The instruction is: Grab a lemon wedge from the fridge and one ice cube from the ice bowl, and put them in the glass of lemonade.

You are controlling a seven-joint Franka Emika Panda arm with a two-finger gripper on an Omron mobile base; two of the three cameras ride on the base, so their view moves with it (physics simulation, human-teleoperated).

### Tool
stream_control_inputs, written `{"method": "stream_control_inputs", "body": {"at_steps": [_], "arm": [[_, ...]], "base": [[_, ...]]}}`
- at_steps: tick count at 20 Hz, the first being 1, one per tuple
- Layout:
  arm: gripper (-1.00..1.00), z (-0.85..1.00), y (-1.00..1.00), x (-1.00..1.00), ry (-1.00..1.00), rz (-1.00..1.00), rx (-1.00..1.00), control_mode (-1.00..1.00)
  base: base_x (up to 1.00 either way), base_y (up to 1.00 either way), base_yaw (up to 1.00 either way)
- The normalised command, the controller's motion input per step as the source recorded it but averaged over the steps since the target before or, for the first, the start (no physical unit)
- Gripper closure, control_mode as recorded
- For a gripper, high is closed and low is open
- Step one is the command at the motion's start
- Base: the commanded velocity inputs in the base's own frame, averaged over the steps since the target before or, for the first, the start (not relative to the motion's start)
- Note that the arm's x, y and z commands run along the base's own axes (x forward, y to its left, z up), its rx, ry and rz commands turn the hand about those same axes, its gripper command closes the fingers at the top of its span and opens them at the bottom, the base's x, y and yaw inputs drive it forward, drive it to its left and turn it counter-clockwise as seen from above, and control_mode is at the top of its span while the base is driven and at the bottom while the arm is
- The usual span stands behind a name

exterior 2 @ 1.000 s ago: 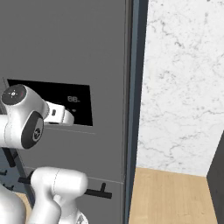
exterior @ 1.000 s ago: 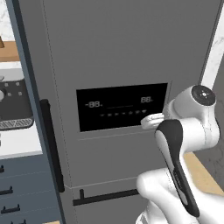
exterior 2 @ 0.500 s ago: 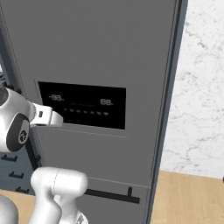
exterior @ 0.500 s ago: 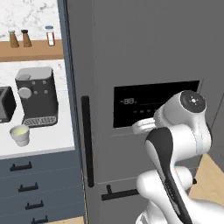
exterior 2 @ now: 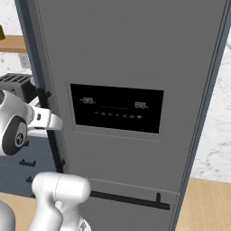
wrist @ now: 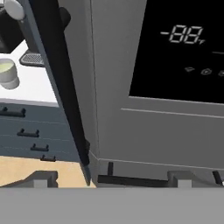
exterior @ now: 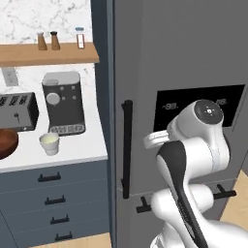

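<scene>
The fridge (exterior: 179,53) stands with its door shut, so the lemon wedge is hidden. In the hand view my gripper (wrist: 111,179) is open, its fingertips (wrist: 41,178) low and wide apart, with nothing between them. It faces the fridge's black vertical bar handle (wrist: 61,83), a short way off. From the left base view the gripper (exterior: 149,140) sits just right of that handle (exterior: 127,147). On the counter to the left are the glass of lemonade (exterior: 50,143) and, at the frame edge, the brown ice bowl (exterior: 6,143).
A dark coffee machine (exterior: 63,102) and a toaster (exterior: 17,112) stand behind the cup. Above them, a wooden shelf (exterior: 48,54) carries shakers. Blue-grey drawers (exterior: 53,198) lie under the counter. The fridge has a black display panel (exterior 2: 117,108) and a lower bar handle (exterior 2: 131,200).
The base has driven left along the fridge front, so the whole picture slid right and the counter with cup and bowl came into view. The gripper has stayed open.
</scene>
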Motion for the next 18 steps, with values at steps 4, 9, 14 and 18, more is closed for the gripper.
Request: {"method": "stream_control_inputs", "body": {"at_steps": [4, 9, 14, 18], "arm": [[-1.00, 0.00, 0.00, 0.00, 0.00, 0.00, 0.00, 1.00], [-1.00, 0.00, 0.00, 0.00, 0.00, 0.00, 0.00, 1.00], [-1.00, 0.00, 0.00, 0.00, 0.00, 0.00, 0.00, 1.00], [-1.00, 0.00, 0.00, 0.00, 0.00, 0.00, 0.00, 1.00]], "base": [[-0.67, 0.00, 0.00], [-0.62, 0.04, 0.00], [-0.50, 0.07, 0.00], [-0.58, 0.01, 0.00]]}}
